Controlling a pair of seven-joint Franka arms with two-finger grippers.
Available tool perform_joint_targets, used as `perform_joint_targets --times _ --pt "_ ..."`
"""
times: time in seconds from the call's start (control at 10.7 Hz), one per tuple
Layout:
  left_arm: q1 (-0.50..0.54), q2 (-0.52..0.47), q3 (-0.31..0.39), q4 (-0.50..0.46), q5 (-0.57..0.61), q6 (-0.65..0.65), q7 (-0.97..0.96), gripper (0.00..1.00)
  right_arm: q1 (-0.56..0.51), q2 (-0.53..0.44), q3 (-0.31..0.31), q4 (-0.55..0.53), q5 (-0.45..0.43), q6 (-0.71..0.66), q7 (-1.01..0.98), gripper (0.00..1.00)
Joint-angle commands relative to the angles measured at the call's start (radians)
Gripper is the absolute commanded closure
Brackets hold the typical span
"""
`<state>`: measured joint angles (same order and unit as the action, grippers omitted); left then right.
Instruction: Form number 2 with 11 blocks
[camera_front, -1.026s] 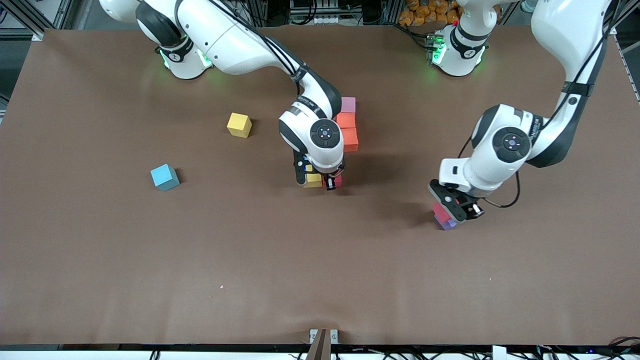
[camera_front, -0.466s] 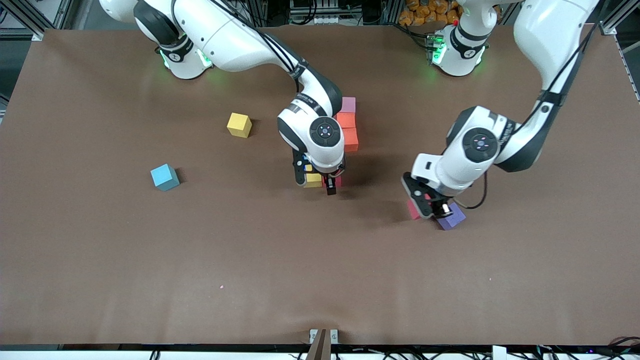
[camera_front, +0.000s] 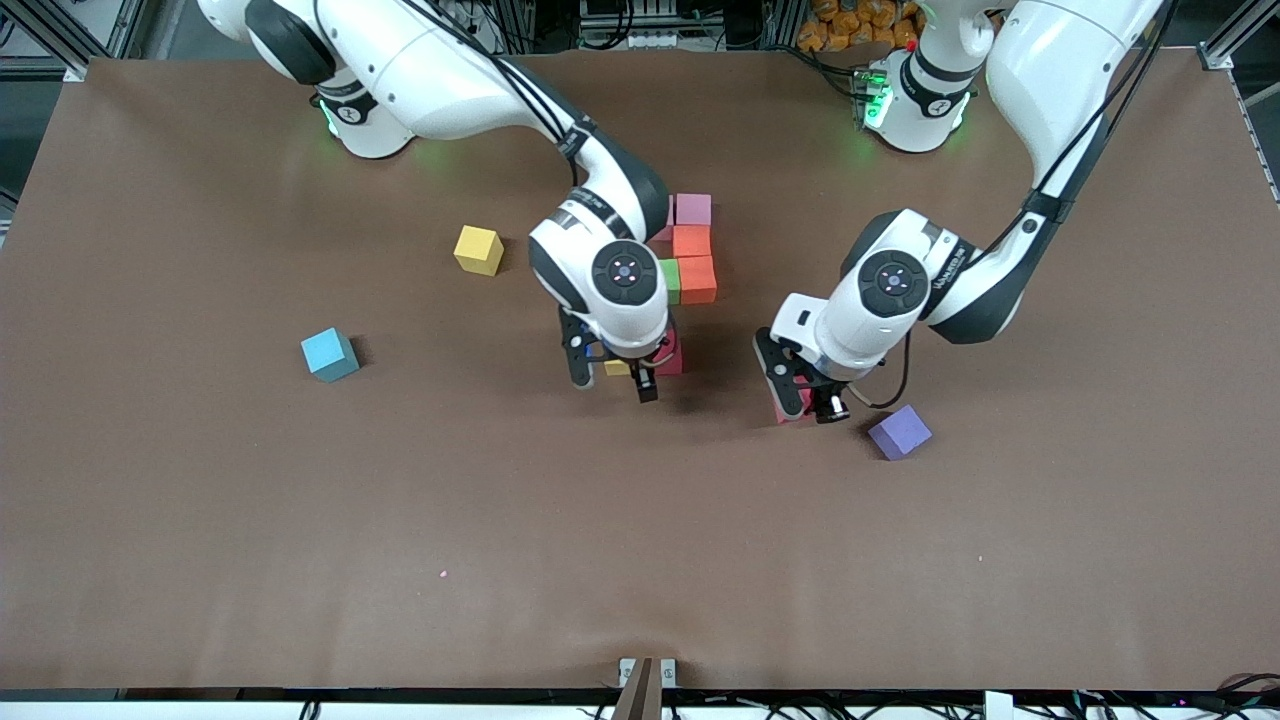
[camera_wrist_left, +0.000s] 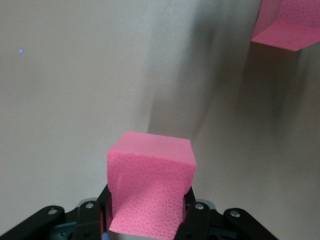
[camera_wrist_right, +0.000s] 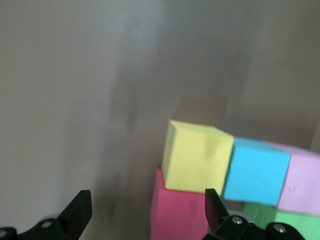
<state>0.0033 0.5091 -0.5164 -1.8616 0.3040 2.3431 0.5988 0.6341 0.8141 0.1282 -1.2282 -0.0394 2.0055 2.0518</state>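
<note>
The number 2 is a partial cluster mid-table: a pale pink block (camera_front: 693, 209), two orange blocks (camera_front: 691, 240) (camera_front: 697, 278), a green block (camera_front: 670, 280), a red block (camera_front: 672, 356) and a yellow block (camera_front: 617, 367) half hidden by the right hand. My right gripper (camera_front: 612, 378) hangs open just over the cluster's near end; the right wrist view shows the yellow block (camera_wrist_right: 197, 157), a light blue one (camera_wrist_right: 256, 171) and the red one (camera_wrist_right: 180, 215) below its spread fingers (camera_wrist_right: 80, 212). My left gripper (camera_front: 800, 398) is shut on a pink block (camera_wrist_left: 150, 185) above the table beside the cluster.
Three loose blocks lie on the brown table: a purple one (camera_front: 899, 432) near the left gripper, a yellow one (camera_front: 478, 250) and a light blue one (camera_front: 329, 354) toward the right arm's end. The table's near half holds bare room.
The right gripper opened, let go at the cluster's near end and drew back from it. The left arm carried the pink block away from the purple one toward the cluster.
</note>
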Motion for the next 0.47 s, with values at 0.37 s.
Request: perform_joint_targets --times 0.37 --pt "-0.124 0.017 0.004 0.009 0.015 -0.004 -0.22 0.63 -0.244 -0.088 0.028 -0.017 0.021 -0.099 -0.457 0.0"
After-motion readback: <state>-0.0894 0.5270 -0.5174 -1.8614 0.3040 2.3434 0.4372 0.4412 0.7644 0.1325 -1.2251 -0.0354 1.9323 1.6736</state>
